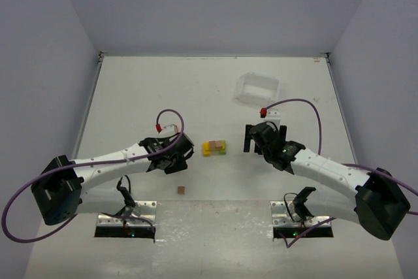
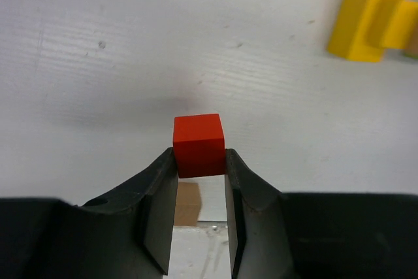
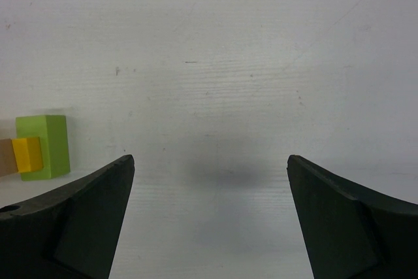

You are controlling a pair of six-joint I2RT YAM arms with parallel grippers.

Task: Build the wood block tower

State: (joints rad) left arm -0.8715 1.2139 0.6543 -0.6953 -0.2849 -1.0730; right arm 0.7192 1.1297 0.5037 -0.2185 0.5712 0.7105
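Wood block tower (image 1: pixel 215 147) sits mid-table between my two arms, yellow and green blocks low on the surface. My left gripper (image 2: pixel 199 161) is pinched onto both sides of a red cube (image 2: pixel 198 136). My right gripper (image 3: pixel 210 181) gapes wide, holding nothing. The clear tray (image 1: pixel 257 88) lies well apart toward the far right; I cannot tell its contents.

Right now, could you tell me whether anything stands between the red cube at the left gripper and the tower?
Nothing visible does. The red cube sits between the fingers of the left gripper, with only table showing between it and the tower. The brown block lies nearer the bases, off that path.
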